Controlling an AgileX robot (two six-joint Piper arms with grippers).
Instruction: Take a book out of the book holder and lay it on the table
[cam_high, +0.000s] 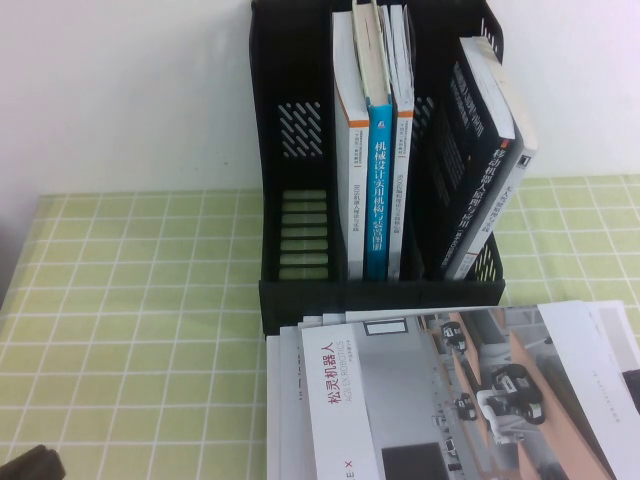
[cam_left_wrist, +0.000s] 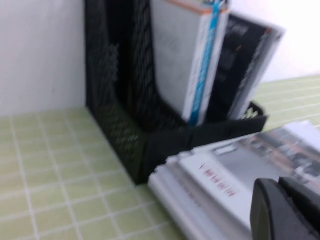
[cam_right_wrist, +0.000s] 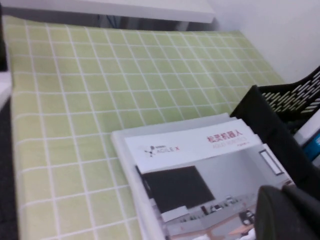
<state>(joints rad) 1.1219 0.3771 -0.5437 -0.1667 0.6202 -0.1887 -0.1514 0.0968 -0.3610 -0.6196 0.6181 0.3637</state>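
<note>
The book (cam_high: 440, 390), grey with red characters on a white strip and robot photos, lies flat on top of a fanned stack on the table (cam_high: 130, 320), right in front of the book holder (cam_high: 290, 150). It also shows in the left wrist view (cam_left_wrist: 235, 170) and the right wrist view (cam_right_wrist: 200, 170). My left gripper (cam_left_wrist: 278, 187) is shut and empty, held high, to the left of the stack. My right gripper (cam_right_wrist: 283, 193) is shut and empty, well above the book's cover beside the holder's front lip (cam_right_wrist: 270, 130). Only a dark part of the left arm (cam_high: 25, 465) shows in the high view.
The holder's left compartment is empty. The middle one holds upright books, one with a blue spine (cam_high: 378, 190). The right one holds leaning dark-covered books (cam_high: 475, 160). A white wall stands behind the holder. Bare cloth lies to its left.
</note>
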